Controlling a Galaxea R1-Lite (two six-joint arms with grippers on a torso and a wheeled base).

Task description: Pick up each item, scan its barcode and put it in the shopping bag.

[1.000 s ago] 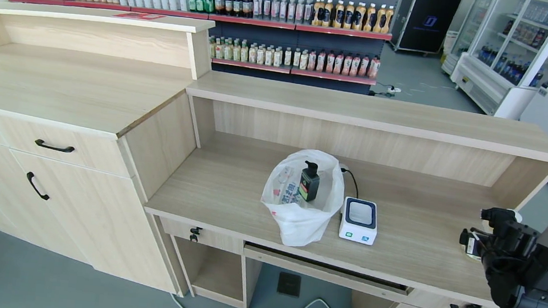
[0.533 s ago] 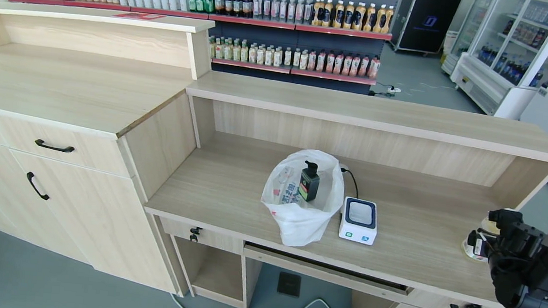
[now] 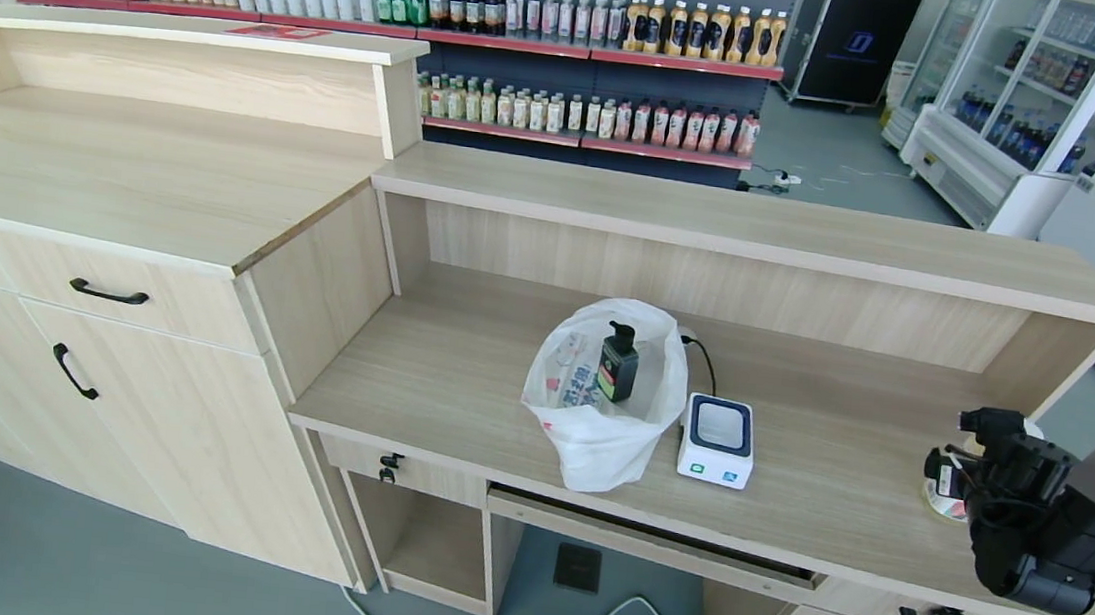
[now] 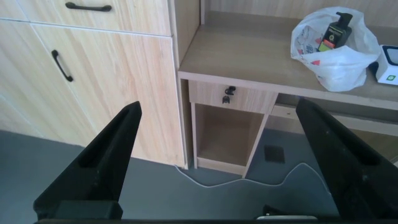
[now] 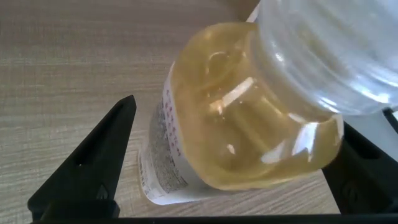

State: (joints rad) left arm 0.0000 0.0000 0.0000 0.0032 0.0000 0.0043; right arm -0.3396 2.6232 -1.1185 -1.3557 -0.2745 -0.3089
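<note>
A clear bottle of yellow liquid [image 5: 249, 124] with a white label stands near the right end of the counter [image 3: 823, 475]. My right gripper [image 3: 955, 457] is open and straddles this bottle [image 3: 938, 483], one finger on each side. The white shopping bag [image 3: 601, 433] sits mid-counter with a black pump bottle [image 3: 618, 365] and a printed packet [image 3: 573, 375] inside. Right beside the bag lies the white barcode scanner [image 3: 718, 439]. My left gripper [image 4: 217, 106] hangs open and holds nothing, well above the height of the counter top, far from the bag [image 4: 336, 59].
A raised ledge [image 3: 746, 226] runs along the back of the counter. A taller wooden cabinet [image 3: 135, 208] with drawers stands to the left. The scanner's black cable [image 3: 706, 358] runs behind the bag. Bare counter lies between scanner and yellow bottle.
My right arm drifted a little right and down, then came back left and up around the yellow bottle. The bag, scanner and bottle stayed in place.
</note>
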